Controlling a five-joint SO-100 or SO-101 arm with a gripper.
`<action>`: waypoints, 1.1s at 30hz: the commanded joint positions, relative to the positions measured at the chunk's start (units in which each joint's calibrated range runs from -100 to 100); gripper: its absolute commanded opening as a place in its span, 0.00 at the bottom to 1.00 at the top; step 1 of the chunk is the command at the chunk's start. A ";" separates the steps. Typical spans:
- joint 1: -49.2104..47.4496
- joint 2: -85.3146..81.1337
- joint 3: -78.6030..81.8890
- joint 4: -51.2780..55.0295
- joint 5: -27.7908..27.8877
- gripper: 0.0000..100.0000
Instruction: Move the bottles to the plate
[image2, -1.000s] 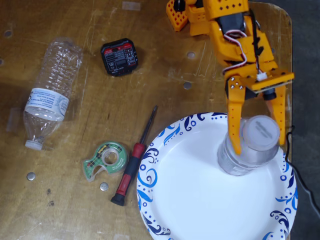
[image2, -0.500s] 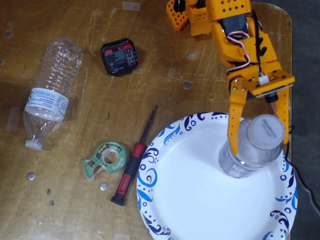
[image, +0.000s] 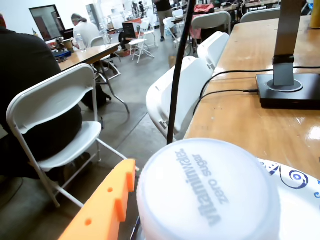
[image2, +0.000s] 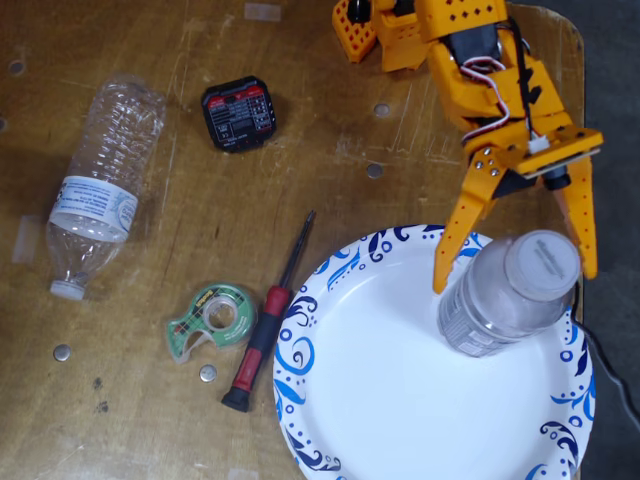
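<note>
The wider bottle (image2: 492, 312) with a white cap stands on the right part of the plate (image2: 372, 392), leaning a little to the right in the fixed view. My orange gripper (image2: 514, 277) is open around its top, with a finger on each side and clear of it. In the wrist view the cap (image: 207, 192) fills the bottom, with one orange finger (image: 102, 210) to its left and the plate's rim (image: 296, 181) to its right. The slimmer crinkled bottle (image2: 95, 190) lies on its side on the wooden table at the far left, cap toward the bottom.
A black device (image2: 240, 113), a green tape dispenser (image2: 214, 318) and a red-handled screwdriver (image2: 262, 328) lie between the lying bottle and the plate. The table's right edge (image2: 582, 120) runs close behind the arm. A black stand base (image: 286, 92) shows in the wrist view.
The fingers have spread wider and come off the capped bottle. The bottle's top has shifted slightly to the right on the plate.
</note>
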 joint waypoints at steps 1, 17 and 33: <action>-0.83 -4.66 -2.60 -0.47 -0.26 0.47; 16.74 -26.75 0.37 0.75 -0.99 0.47; 43.70 -18.07 -35.49 59.93 5.01 0.46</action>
